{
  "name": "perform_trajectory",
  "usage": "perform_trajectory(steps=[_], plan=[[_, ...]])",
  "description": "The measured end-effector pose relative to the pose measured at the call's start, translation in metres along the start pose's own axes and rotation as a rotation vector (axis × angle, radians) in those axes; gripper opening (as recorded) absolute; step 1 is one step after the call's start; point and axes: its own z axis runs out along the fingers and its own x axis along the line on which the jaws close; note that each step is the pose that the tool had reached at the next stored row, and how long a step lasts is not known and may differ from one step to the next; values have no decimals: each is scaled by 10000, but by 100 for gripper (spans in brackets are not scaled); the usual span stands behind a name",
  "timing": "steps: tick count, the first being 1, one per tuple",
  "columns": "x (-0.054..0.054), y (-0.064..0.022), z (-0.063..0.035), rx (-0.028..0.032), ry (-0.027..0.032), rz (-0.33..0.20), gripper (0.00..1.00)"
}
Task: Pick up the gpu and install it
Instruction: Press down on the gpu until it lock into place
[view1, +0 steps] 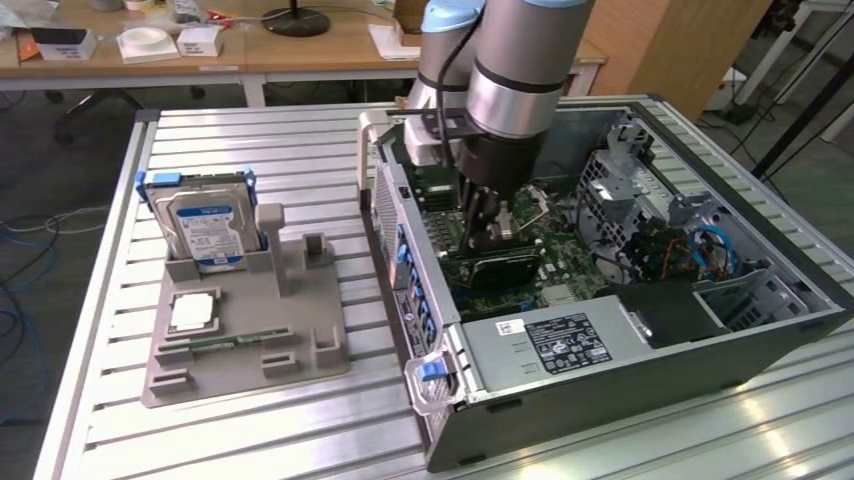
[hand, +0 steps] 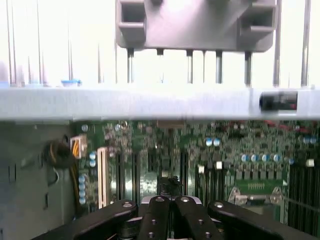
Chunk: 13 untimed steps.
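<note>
Reaching into the computer case (view1: 641, 330), jaws closed above the gpu (view1: 501, 262).

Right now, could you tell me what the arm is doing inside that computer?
The arm's gripper is down inside the open computer case, its jaws shut, right over the motherboard. A dark card, apparently the gpu, sits on the board just below it. On the grey holder at the exterior view's left, the hard drive stands upright and a memory stick lies flat.
</note>
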Motion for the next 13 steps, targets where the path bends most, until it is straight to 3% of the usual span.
perform_trajectory(steps=[4,8,13], plan=[[3,127,-18,-25,0,0,11],[5,197,-58,-77,2,-1,11],[8,301,-119,-81,1,0,11]])
